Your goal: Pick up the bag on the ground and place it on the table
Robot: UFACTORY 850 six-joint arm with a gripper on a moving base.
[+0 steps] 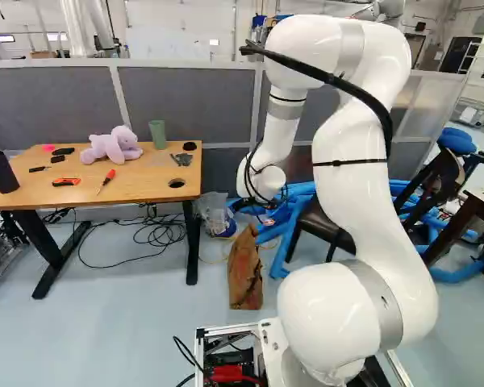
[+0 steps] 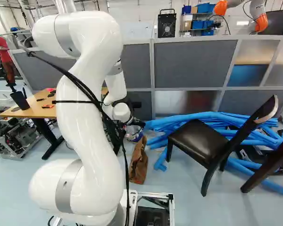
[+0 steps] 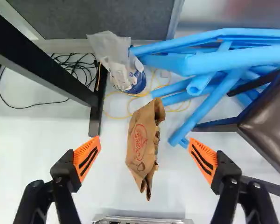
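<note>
Approach step: your gripper is spread wide and empty above the brown paper bag, which stands on the floor beside the desk. Next, you should center, descend and close around it.

- This looks like a robot lab or workshop.
- A big white robot arm stands here.
- Another robot shows past the gray wall.
- Tools lie on a wooden table.
- Black wires lie on the floor.
</note>
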